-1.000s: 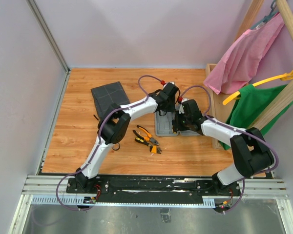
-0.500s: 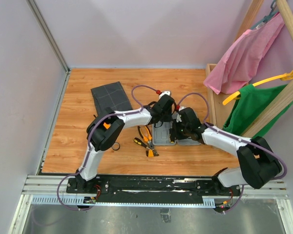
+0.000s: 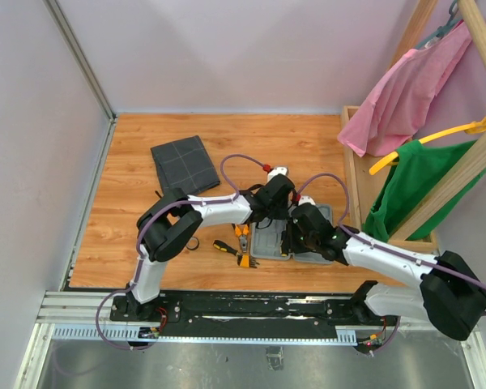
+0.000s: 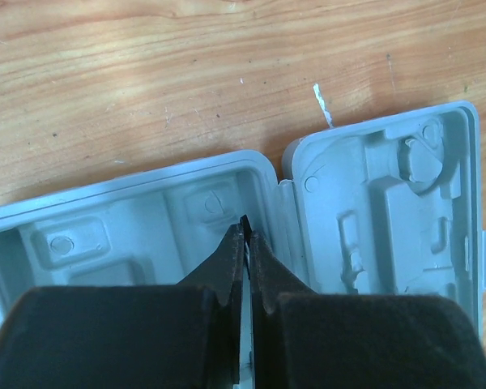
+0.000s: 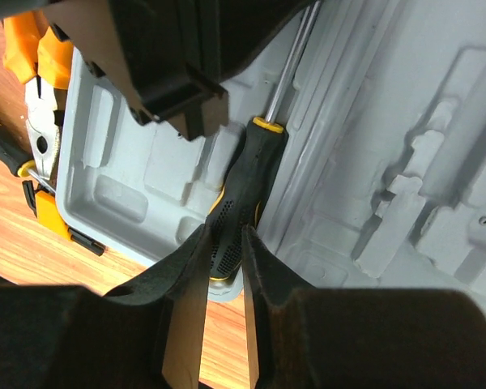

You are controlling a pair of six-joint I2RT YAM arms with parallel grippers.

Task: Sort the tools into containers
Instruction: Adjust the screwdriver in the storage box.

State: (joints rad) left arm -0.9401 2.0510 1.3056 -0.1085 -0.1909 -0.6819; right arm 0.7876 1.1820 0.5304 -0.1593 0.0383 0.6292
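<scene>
While my right hand [image 5: 224,243] is squeezing the handle of the black-and-yellow screwdriver [image 5: 245,178] low over the open grey case [image 5: 113,158], my left hand [image 4: 245,237] is hanging over the same half. It is pinched shut on the thin dark tip of the screwdriver. I am thinking my two hands could be bumping. The screwdriver could be landing crooked on the ridge between the halves and rolling out. The pliers [image 5: 39,138] are lying on the surface [image 3: 121,243] just beside the case, crowding that side. The dark pouch [image 3: 184,164] is lying well apart.
</scene>
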